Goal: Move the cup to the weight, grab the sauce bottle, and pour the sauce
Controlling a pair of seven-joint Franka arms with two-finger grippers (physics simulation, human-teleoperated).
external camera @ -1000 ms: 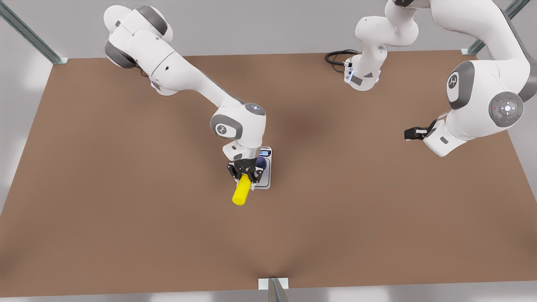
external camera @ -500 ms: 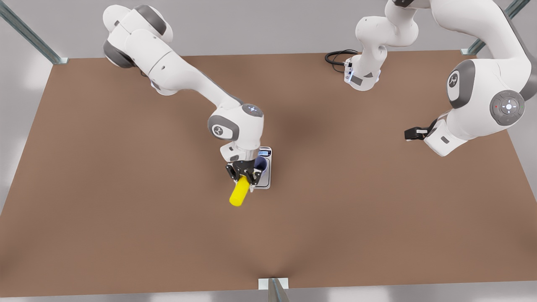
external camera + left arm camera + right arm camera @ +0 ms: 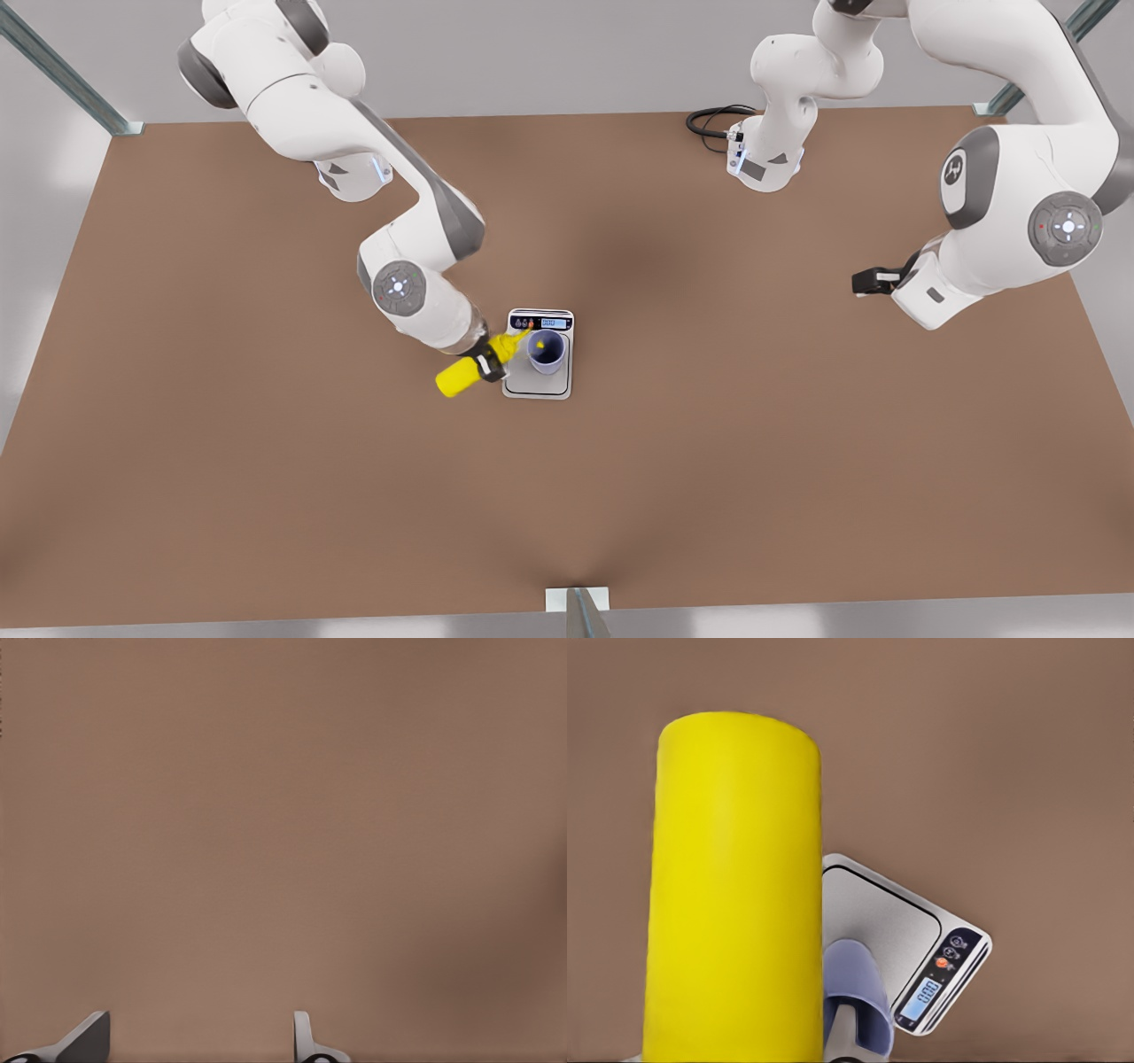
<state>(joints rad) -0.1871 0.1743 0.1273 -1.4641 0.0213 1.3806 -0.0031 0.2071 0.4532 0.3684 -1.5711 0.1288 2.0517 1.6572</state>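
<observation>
Already the cup [image 3: 547, 351] stands on the weight [image 3: 538, 379] at mid-frame, a yellow drop inside, so pouring looks underway. Tipped over it, the sauce bottle [image 3: 468, 372] is clamped in the right gripper [image 3: 487, 362]. Far right, the left gripper [image 3: 858, 283] waits, fingers apart.

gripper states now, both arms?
Right gripper: shut on the sauce bottle, tipped toward the cup.
Left gripper: open, holding nothing, waiting over bare table.
</observation>
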